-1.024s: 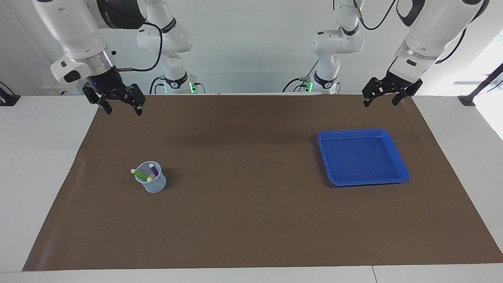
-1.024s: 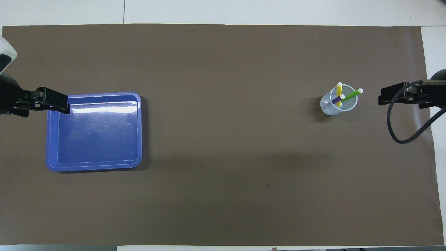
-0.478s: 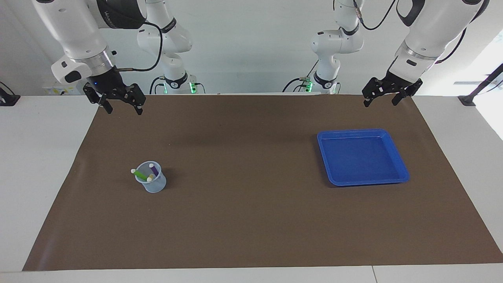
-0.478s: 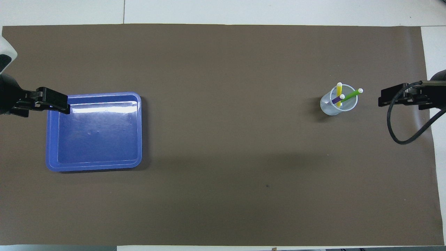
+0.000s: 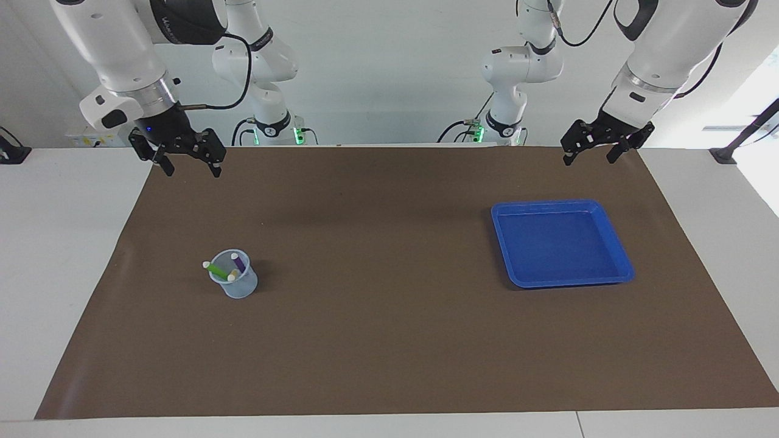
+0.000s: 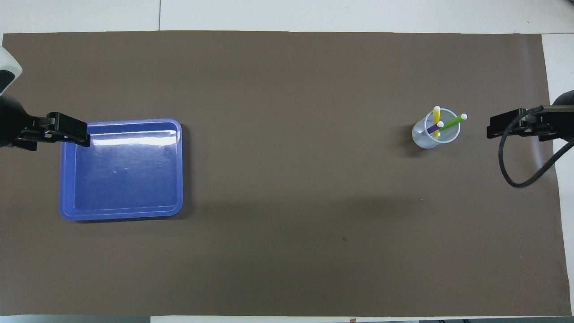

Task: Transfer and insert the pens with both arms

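3 pens (image 5: 226, 269) stand in 1 clear cup (image 5: 235, 283) toward right arm's end, 1 blue tray (image 5: 561, 244) toward left arm's, wide bare mat (image 5: 377, 316) btwn; left gripper (image 5: 589, 156) & right gripper (image 5: 190, 168) raised over mat's left & right ends, fingers spread, holding nothing.

Left hand (image 5: 589, 153) and right hand (image 5: 188, 164) both raised, fingers spread, empty.

Blue tray (image 5: 621, 255), brown mat (image 5: 389, 340); purple, green, seemingly yellow pens (image 6: 437, 124).
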Controlling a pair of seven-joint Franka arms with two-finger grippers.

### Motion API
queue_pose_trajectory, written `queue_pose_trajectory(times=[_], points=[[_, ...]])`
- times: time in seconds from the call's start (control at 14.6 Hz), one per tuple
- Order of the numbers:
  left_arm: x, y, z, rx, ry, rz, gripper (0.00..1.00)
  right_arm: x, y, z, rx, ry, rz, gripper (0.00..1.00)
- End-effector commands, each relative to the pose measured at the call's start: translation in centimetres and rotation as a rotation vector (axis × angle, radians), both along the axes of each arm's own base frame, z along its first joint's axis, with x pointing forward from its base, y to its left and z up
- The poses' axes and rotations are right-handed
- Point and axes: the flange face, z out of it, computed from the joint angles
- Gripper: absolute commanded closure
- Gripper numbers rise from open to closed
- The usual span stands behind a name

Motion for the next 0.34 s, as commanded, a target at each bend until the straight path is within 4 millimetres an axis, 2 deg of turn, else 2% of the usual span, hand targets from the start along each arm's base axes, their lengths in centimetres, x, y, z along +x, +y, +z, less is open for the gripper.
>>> queue_pose_trajectory(times=[0.0, 0.27], points=[[-0.43, 0.37, 0.52, -0.008, 0.006, -0.003, 0.0, -0.51, -0.17, 0.56, -0.033, 0.005, 0.02, 0.0], [-0.43, 0.37, 0.52, -0.008, 0.006, -0.003, 0.0, -0.51, 0.0, 0.56, -0.033, 0.005, 0.02, 0.0]])
